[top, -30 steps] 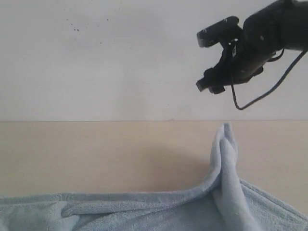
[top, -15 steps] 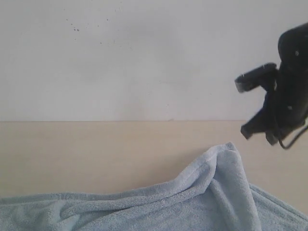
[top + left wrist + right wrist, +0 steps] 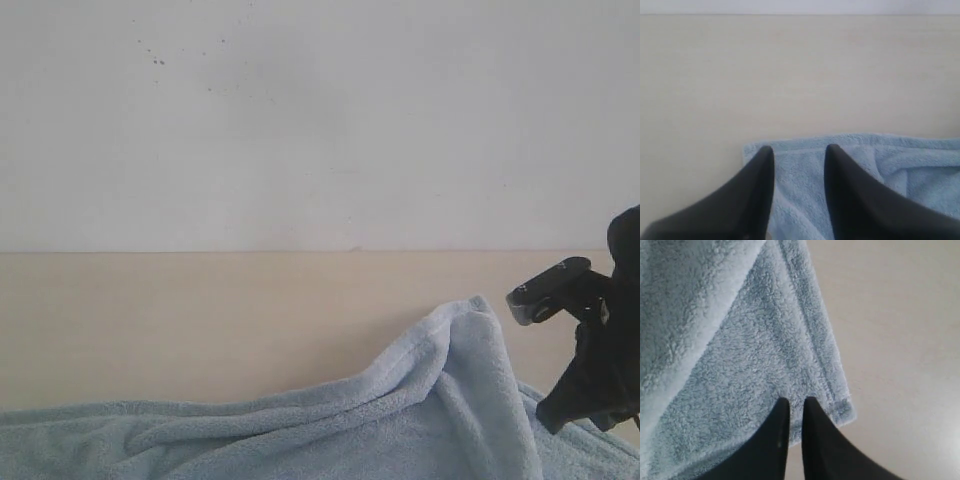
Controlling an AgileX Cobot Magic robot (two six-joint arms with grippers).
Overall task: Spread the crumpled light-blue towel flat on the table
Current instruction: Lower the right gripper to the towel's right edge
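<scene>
The light-blue towel (image 3: pixel 400 425) lies rumpled along the near edge of the table (image 3: pixel 200 320), with a raised fold at its far right. My right gripper (image 3: pixel 558 412) is low at that view's right edge, beside the fold. In the right wrist view its fingers (image 3: pixel 797 401) stand almost together, tips above the towel (image 3: pixel 740 340) just inside a hemmed corner, and the towel's edge runs unbroken under them. My left gripper (image 3: pixel 799 149) is open above another towel corner (image 3: pixel 865 165) that lies flat on the table (image 3: pixel 790 75). The exterior view does not show it.
A plain white wall (image 3: pixel 320 120) with small dark specks rises behind the table. Bare beige tabletop (image 3: pixel 900 340) stretches beyond the towel's corner on the right and across the far half of the table.
My right arm dropped from high above the towel, swinging right and down toward the towel's right edge. The tall standing peak of towel collapsed into a lower, broader fold.
</scene>
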